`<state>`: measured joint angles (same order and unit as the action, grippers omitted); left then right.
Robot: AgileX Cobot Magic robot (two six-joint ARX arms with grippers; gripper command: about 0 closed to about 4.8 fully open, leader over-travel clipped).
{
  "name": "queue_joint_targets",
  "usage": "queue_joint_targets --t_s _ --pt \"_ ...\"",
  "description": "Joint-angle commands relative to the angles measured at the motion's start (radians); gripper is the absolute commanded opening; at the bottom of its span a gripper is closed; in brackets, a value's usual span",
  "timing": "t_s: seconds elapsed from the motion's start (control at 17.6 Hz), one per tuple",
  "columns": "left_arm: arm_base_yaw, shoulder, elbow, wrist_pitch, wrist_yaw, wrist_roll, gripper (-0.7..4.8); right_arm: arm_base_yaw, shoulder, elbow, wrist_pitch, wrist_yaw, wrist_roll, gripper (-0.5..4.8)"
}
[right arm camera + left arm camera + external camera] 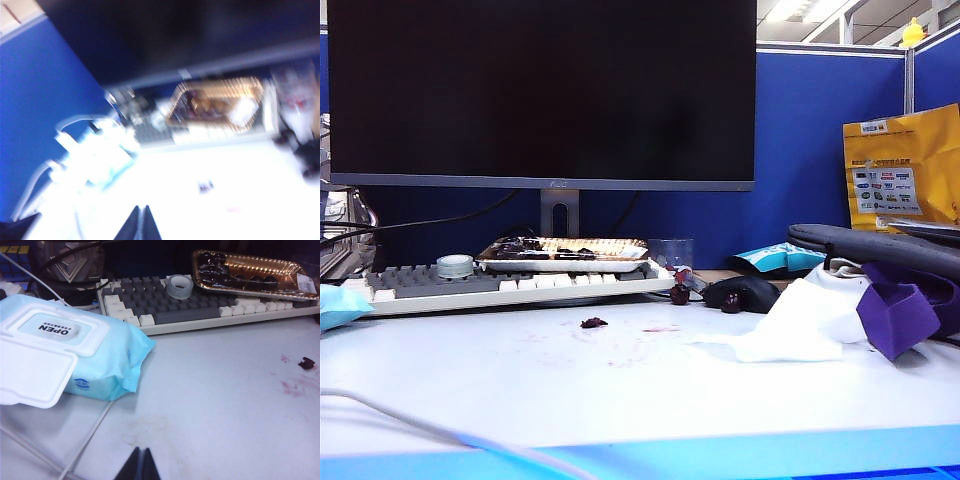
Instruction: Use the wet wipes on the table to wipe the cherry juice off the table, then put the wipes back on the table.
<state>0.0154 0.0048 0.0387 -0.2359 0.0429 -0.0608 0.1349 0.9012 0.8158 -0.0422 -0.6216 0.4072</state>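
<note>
Both grippers were clenched and empty; the wiping had not begun.

The right gripper (139,222) hung pinched shut above the table (520,400), its view blurred, the cherry juice (206,186) just ahead of its tips. The left gripper (140,465), also closed, sat low beside the wipes pack (75,360). The wet wipes (800,325) lay well off to the right gripper's outer side, touching a purple cloth (900,310). Judged best: open the right jaws first, pinch one raised fold, and avoid snagging the cloth.

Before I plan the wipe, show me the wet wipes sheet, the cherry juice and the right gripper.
wet wipes (798,325), exterior view, sheet's middle.
cherry juice (593,323), exterior view, dark pulp bit.
right gripper (140,223), right wrist view, between shut fingertips.
</note>
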Motion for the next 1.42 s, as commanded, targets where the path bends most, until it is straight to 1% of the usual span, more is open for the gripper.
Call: queue_joint_targets --t_s 0.06,0.11,0.23,0.28,0.34,0.4,0.45,0.51,0.85,1.02,1.31,1.42 --pt "0.0 -0.003 -0.006 -0.01 0.003 0.0 -0.04 0.057 0.17 0.089 -0.235 0.187 -0.17 -0.01" --pt "0.0 -0.003 -0.006 -0.01 0.003 0.0 -0.04 0.088 0.245 0.151 -0.324 0.272 -0.223 -0.01" --pt "0.0 -0.003 -0.006 -0.01 0.003 0.0 -0.04 0.131 0.393 0.285 -0.464 0.375 -0.289 -0.01" --pt "0.0 -0.003 -0.006 -0.01 0.003 0.0 -0.04 0.145 0.499 0.385 -0.558 0.389 -0.309 0.0" --pt "0.0 -0.003 -0.006 -0.01 0.003 0.0 -0.04 0.146 0.567 0.449 -0.614 0.386 -0.311 0.18" --pt "0.0 -0.003 -0.006 -0.01 0.003 0.0 -0.04 0.149 0.615 0.493 -0.652 0.383 -0.311 0.72" --pt "0.0 -0.003 -0.006 -0.01 0.003 0.0 -0.04 0.151 0.664 0.534 -0.682 0.383 -0.312 1.65" --pt "0.0 -0.003 -0.006 -0.01 0.003 0.0 -0.04 0.151 0.711 0.568 -0.702 0.384 -0.317 2.2" --pt "0.0 -0.003 -0.006 -0.01 0.003 0.0 -0.04 0.156 0.847 0.588 -0.777 0.388 -0.332 2.11" --pt "0.0 -0.003 -0.006 -0.01 0.003 0.0 -0.04 0.156 0.865 0.588 -0.789 0.389 -0.332 2.12" --pt "0.0 -0.003 -0.006 -0.01 0.003 0.0 -0.04 0.156 0.903 0.59 -0.778 0.48 -0.338 2.12" --pt "0.0 -0.003 -0.006 -0.01 0.003 0.0 -0.04 0.156 0.936 0.59 -0.769 0.489 -0.356 2.13"
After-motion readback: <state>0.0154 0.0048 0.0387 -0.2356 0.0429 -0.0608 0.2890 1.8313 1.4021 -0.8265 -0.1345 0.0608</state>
